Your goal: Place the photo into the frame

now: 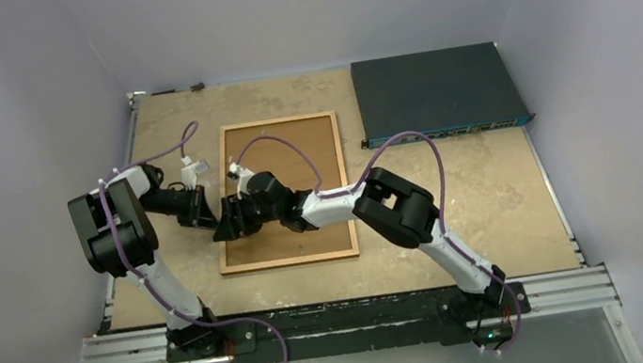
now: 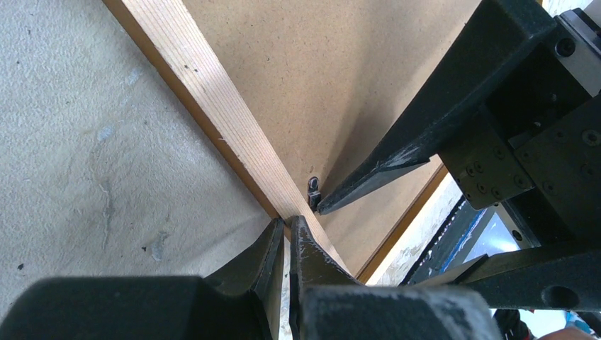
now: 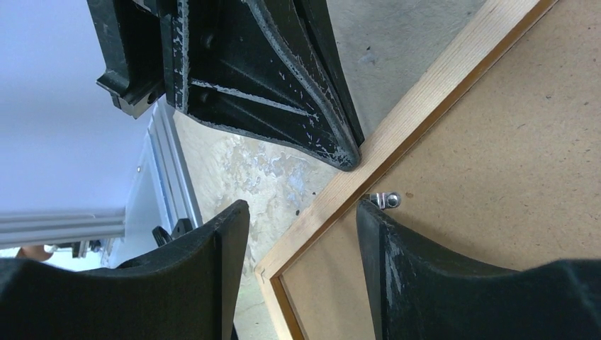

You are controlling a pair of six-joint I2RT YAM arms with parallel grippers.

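Observation:
The frame (image 1: pixel 291 262) lies face down mid-table, its brown backing board (image 1: pixel 313 145) filling it. The photo is hidden. My left gripper (image 1: pixel 212 222) is shut, its tips (image 2: pixel 287 225) resting against the frame's left wooden edge (image 2: pixel 212 92). My right gripper (image 3: pixel 301 207) is open and straddles that same edge (image 3: pixel 425 99). One of its fingers (image 3: pixel 375 234) touches a small metal clip (image 3: pixel 386 200) on the board, while the other hangs over the table. The clip (image 2: pixel 313 190) also shows at the right finger's tip (image 2: pixel 333 202) in the left wrist view.
A dark blue flat box (image 1: pixel 438 94) lies at the back right. A metal rail (image 1: pixel 347 320) runs along the near edge by the arm bases. Grey walls close in the left, right and back. Bare beige tabletop (image 1: pixel 492 205) surrounds the frame.

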